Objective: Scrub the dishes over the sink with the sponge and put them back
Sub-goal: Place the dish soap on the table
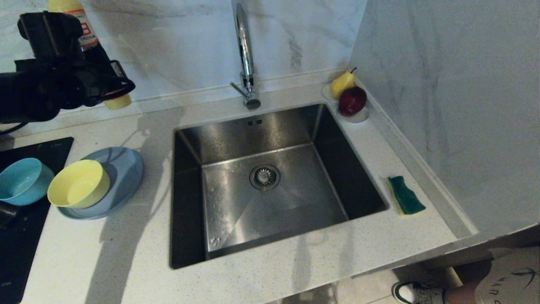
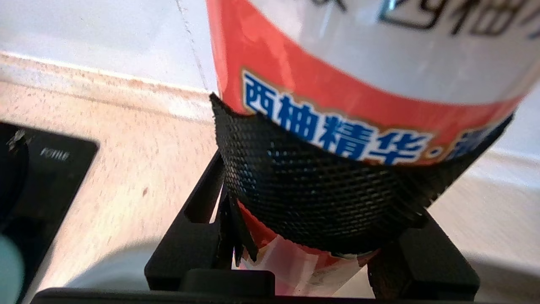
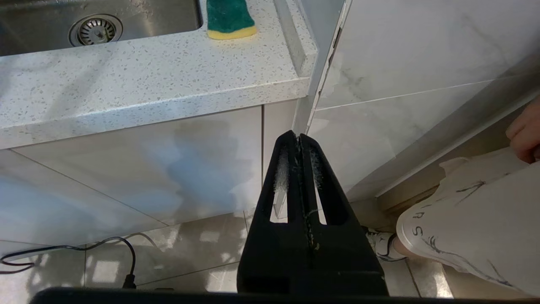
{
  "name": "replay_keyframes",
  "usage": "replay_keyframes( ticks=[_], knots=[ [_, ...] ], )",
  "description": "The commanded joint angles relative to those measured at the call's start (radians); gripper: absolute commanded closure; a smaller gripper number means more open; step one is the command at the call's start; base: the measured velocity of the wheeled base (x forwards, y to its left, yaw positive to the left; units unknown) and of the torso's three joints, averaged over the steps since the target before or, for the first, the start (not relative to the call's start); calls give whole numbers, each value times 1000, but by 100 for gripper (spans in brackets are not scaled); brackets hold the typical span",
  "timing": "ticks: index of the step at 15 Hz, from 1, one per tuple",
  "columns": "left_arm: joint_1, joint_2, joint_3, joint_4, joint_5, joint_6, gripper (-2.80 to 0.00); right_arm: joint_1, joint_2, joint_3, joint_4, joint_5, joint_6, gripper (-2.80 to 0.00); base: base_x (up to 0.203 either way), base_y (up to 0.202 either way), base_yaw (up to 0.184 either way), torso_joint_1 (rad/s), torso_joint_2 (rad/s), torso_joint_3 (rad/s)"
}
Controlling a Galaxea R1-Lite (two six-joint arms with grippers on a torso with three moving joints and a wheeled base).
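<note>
My left gripper (image 1: 107, 84) is at the back left of the counter, shut on a yellow detergent bottle (image 1: 119, 101) with a red and white label (image 2: 337, 84). Its fingers press a black mesh band around the bottle, which leans. A yellow bowl (image 1: 79, 183) sits on the grey-blue plate (image 1: 126, 169) left of the sink (image 1: 295, 198), with a teal bowl (image 1: 21, 180) beside them. The green and yellow sponge (image 1: 406, 195) lies on the counter right of the sink. My right gripper (image 3: 298, 137) hangs shut and empty out past the counter's front edge.
A chrome tap (image 1: 246, 55) stands behind the sink. A white saucer (image 1: 358, 118) with a pear and an apple sits in the back right corner. A black cooktop (image 1: 25, 240) lies at the left edge. A marble wall rises on the right, and a person's foot (image 1: 415, 292) is below.
</note>
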Motion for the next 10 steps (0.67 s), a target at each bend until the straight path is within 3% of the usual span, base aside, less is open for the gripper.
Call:
replay_keyframes(
  ticks=[1, 4, 10],
  knots=[
    [17, 115, 9, -144, 60, 20, 0, 0, -2, 0, -1, 0, 0, 0, 0, 0, 0, 0, 0, 0],
    [33, 198, 14, -319, 96, 80, 0, 0, -2, 0, 0, 0, 0, 0, 0, 0, 0, 0, 0, 0],
    [48, 300, -46, -398, 116, 87, 0, 0, -2, 0, 0, 0, 0, 0, 0, 0, 0, 0, 0, 0]
  ],
)
